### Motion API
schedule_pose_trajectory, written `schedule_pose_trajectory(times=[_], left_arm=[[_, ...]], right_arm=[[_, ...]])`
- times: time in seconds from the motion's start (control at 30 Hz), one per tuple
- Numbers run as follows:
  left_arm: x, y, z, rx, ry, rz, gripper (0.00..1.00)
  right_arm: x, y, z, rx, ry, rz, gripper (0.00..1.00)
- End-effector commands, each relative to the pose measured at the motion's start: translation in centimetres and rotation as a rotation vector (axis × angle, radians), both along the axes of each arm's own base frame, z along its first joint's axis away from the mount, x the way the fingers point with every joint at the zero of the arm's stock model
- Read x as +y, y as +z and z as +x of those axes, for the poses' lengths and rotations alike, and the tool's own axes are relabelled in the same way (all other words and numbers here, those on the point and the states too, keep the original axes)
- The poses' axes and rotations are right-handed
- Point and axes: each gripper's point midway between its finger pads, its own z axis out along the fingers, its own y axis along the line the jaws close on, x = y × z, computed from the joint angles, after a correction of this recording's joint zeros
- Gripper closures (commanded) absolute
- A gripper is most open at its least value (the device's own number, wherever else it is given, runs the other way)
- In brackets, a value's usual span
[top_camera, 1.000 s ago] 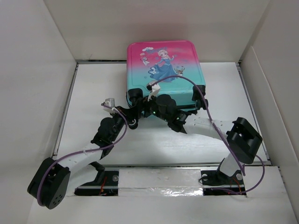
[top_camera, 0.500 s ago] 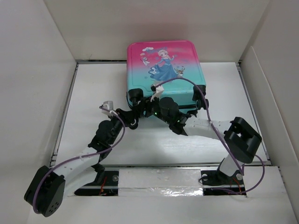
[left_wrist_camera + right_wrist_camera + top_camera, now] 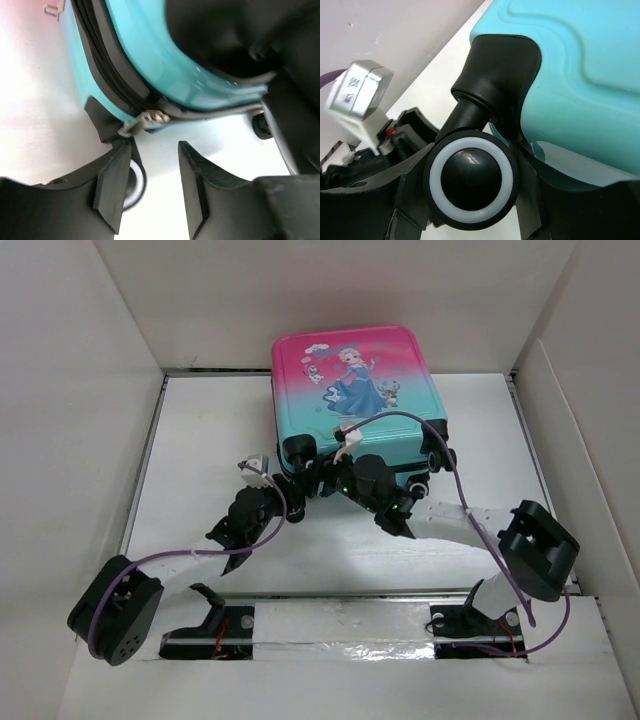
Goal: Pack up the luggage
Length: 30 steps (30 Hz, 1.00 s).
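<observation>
- The luggage has a hard plastic shell, smooth and glossy, with a printed picture.
- Its zip pull is bare, shiny metal.
- The luggage wheel is glossy black plastic with a smooth white ring.
- The left hand has matt black plastic fingers.
- The desk is matt white.
- The tape along its near edge is crinkled, shiny foil.

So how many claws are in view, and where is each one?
2. The left claw hangs open just short of the zipper pull on the luggage. The right claw is closed around one wheel. Neither is hidden.
</observation>
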Motion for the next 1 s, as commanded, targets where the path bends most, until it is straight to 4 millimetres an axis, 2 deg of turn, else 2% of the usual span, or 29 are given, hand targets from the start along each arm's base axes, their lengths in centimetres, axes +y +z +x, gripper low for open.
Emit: schedule_pose_trajectory(times=[0.0,0.13,0.23,0.3,0.33,0.37,0.43,0.5,0.57,0.6,0.63,0.8,0.83,0.97], left_arm=[[-0.7,3.4,1.7,-0.098,0.016,-0.027,0.59],[-0.1,3.2,1.8,-0.097,0.044,-0.019,0.56],[0.0,3.0,1.9,-0.104,0.047,-0.004,0.48],[-0.4,3.5,2.2,-0.138,0.024,0.01,0.45],[-1.0,2.9,2.1,-0.128,-0.012,0.024,0.44],[-1.6,3.2,2.4,-0.138,-0.037,0.032,0.45],[-2.8,3.2,2.2,-0.152,-0.104,0.025,0.5],[-3.1,3.2,2.1,-0.171,-0.124,0.017,0.51],[-3.4,3.0,2.3,-0.175,-0.136,0.027,0.59],[-3.5,3.1,2.4,-0.181,-0.135,0.025,0.59],[-3.5,3.3,2.5,-0.188,-0.134,0.023,0.7],[-3.0,4.5,3.4,-0.209,-0.077,0.008,0.91],[-2.5,4.6,3.7,-0.208,-0.041,0.013,1.0],[-0.9,4.2,3.7,-0.194,0.034,0.028,1.0]], right_arm=[[-2.0,5.0,0.3,-0.104,-0.046,0.083,1.0],[-2.8,4.8,-0.1,-0.107,-0.037,0.062,1.0],[-3.0,5.0,-0.5,-0.112,-0.023,0.057,1.0],[-3.5,4.8,-0.5,-0.11,-0.029,0.056,1.0],[-3.5,4.8,-0.6,-0.11,-0.023,0.059,1.0],[-3.5,4.7,-0.7,-0.109,-0.017,0.06,1.0],[-3.5,4.5,-0.5,-0.103,-0.01,0.053,1.0],[-3.4,4.6,-0.5,-0.105,-0.003,0.056,1.0],[-3.2,4.5,-0.7,-0.104,0.007,0.055,1.0],[-3.2,4.5,-0.7,-0.106,0.01,0.055,1.0],[-3.1,4.6,-0.8,-0.108,0.018,0.058,1.0],[-3.1,4.5,-1.3,-0.114,0.041,0.066,1.0],[-3.2,4.6,-1.4,-0.116,0.042,0.068,1.0],[-3.7,3.8,-1.9,-0.104,0.044,0.066,1.0]])
